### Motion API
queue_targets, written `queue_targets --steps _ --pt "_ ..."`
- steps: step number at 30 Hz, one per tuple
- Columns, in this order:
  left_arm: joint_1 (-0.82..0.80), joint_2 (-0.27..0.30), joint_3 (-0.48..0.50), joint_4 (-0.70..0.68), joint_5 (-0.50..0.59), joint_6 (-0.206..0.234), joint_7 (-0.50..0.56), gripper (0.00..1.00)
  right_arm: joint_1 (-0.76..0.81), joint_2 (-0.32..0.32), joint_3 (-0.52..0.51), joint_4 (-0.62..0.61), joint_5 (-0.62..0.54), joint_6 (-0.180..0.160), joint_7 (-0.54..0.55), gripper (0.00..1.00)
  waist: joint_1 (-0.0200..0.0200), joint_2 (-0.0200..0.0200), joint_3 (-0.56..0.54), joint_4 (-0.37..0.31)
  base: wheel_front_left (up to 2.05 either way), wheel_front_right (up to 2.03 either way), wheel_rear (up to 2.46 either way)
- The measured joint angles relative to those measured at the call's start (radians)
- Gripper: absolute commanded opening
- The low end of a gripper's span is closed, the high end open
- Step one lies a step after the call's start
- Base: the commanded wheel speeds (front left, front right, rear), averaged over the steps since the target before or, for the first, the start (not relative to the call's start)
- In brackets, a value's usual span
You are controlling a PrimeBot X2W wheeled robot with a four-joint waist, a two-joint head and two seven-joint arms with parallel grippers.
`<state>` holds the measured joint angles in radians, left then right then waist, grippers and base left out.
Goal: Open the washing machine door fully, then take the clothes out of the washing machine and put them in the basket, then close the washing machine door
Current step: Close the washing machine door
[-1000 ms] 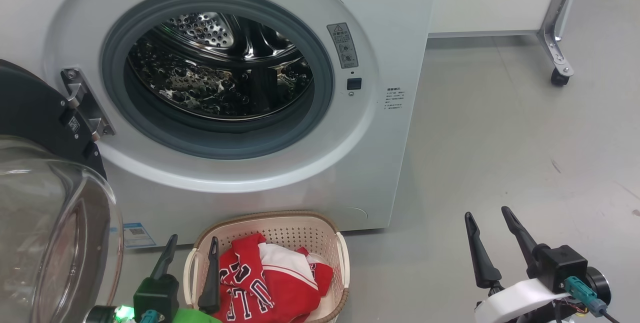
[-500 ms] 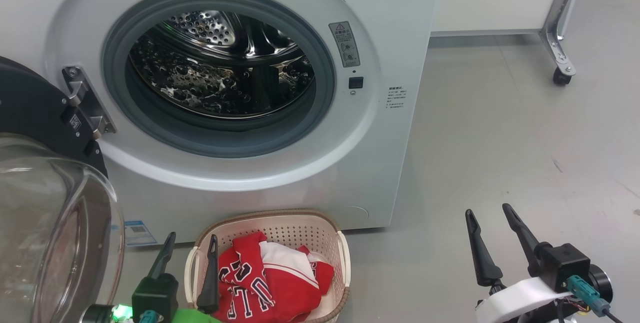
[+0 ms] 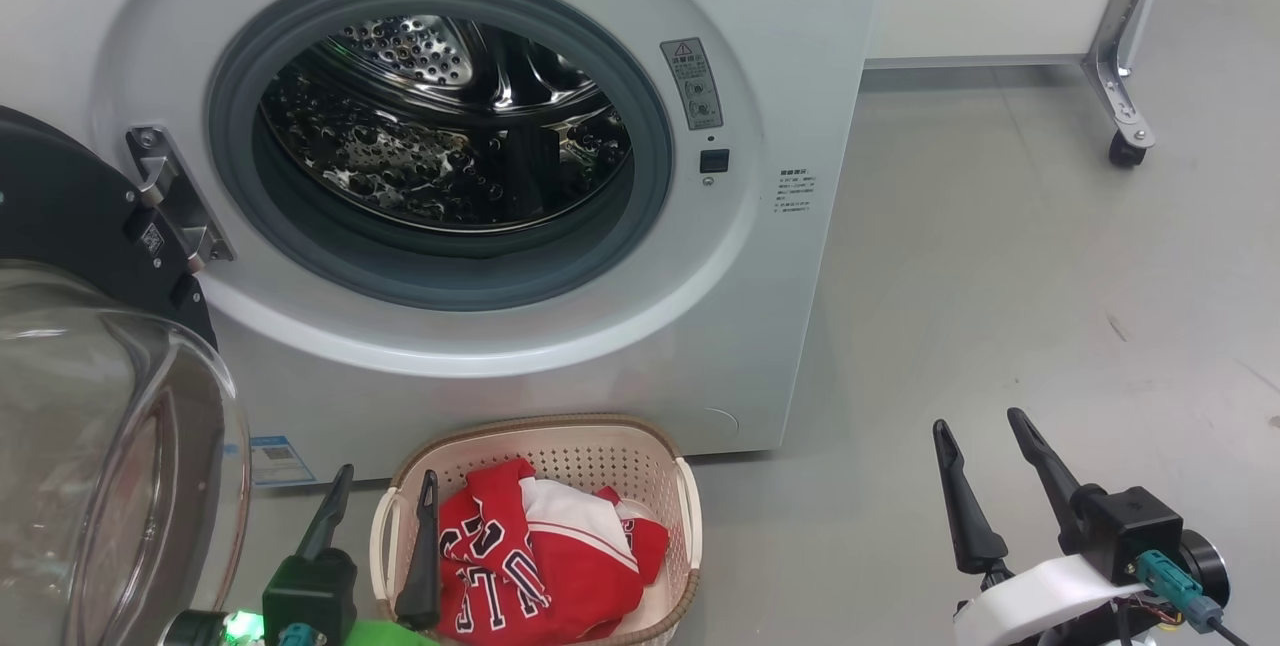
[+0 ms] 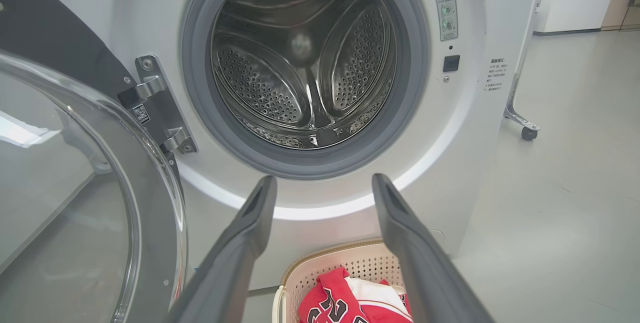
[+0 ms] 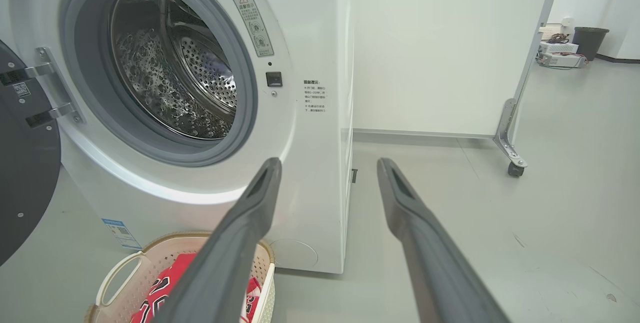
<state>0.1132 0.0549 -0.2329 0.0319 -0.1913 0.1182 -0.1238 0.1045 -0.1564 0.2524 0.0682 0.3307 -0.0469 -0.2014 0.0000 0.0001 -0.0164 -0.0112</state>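
The left claw (image 3: pixel 388 474) sits at the lower left of the head view, its two dark fingers spread apart and pointing up the frame with nothing between them. Its right finger crosses in front of the left edge of the basket (image 3: pixel 620 431); whether it touches the rim I cannot tell. The right claw (image 3: pixel 978 421) is at the lower right of that view, over bare grey floor (image 3: pixel 1000 276) and well apart from everything else. Its fingers are parted too, and it grips nothing.

The basket stands on the floor at the bottom centre, just in front of the washing machine (image 3: pixel 780 46). The clothes (image 3: pixel 540 556) lie heaped inside it, red with a white panel and dark white-edged lettering facing up.

Above the basket, the round opening takes up the upper left of the frame. A grey gasket (image 3: pixel 650 176) rings the drum (image 3: pixel 440 156), and perforated steel gleams inside. The washing machine door (image 3: pixel 60 206) is swung wide open to the left on a metal hinge (image 3: pixel 170 206). Its black rim is at the left edge and its clear glass bowl (image 3: pixel 100 446) bulges into the lower left corner. A small blue sticker (image 3: pixel 275 459) shows low on the machine's front, between the glass and the basket. At the upper right, a caster (image 3: pixel 1122 151) holds up a white panel.
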Motion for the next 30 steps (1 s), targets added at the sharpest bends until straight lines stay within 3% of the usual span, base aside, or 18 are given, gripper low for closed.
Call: queue_targets --steps 30 --pt "0.017 -0.001 -0.014 -0.065 0.026 0.000 0.036 1.00 0.007 -0.003 0.000 -0.019 0.000 -0.002 0.012 1.00 0.0000 0.0000 0.012 -0.005 -0.92 0.92 0.00"
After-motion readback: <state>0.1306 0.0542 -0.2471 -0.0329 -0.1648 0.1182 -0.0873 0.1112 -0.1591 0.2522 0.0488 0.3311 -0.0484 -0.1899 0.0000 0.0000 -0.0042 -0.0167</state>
